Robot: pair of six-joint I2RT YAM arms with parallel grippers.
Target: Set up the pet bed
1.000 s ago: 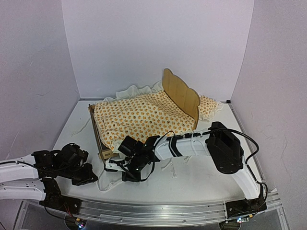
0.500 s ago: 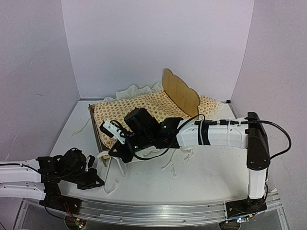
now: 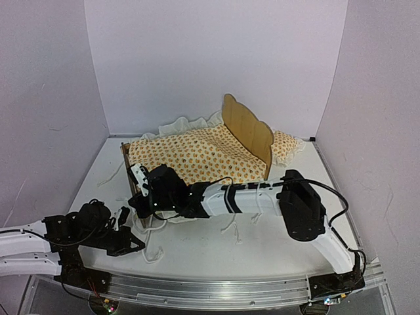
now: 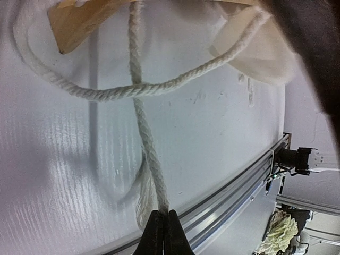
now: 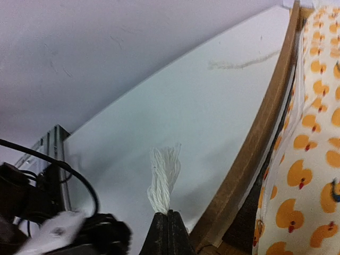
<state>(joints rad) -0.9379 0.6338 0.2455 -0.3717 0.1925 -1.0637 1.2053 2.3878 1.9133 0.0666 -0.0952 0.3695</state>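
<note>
The pet bed stands mid-table, its plywood headboard [image 3: 247, 131] at the right and its low footboard [image 3: 130, 176] at the left. Orange-print bedding [image 3: 197, 157] covers it. My right gripper [image 3: 138, 197] reaches to the footboard's near corner. In the right wrist view it [image 5: 169, 213] is shut on the frayed end of a white cord [image 5: 163, 180], beside the footboard [image 5: 260, 138]. My left gripper [image 3: 136, 243] is low at the front left. The left wrist view shows it [image 4: 163, 215] shut on another white cord [image 4: 139, 106] that runs up to the bed's corner [image 4: 79, 21].
A small matching pillow [image 3: 283, 146] lies behind the headboard. White ruffle [image 4: 265, 48] and loose cords [image 3: 233, 230] trail onto the table in front of the bed. Another cord [image 5: 241, 64] lies left of the footboard. The metal rail [image 3: 216, 285] runs along the near edge.
My right gripper rose from the table in front of the bed and moved left to the footboard corner, shut on the cord end. The left gripper shifted slightly.
</note>
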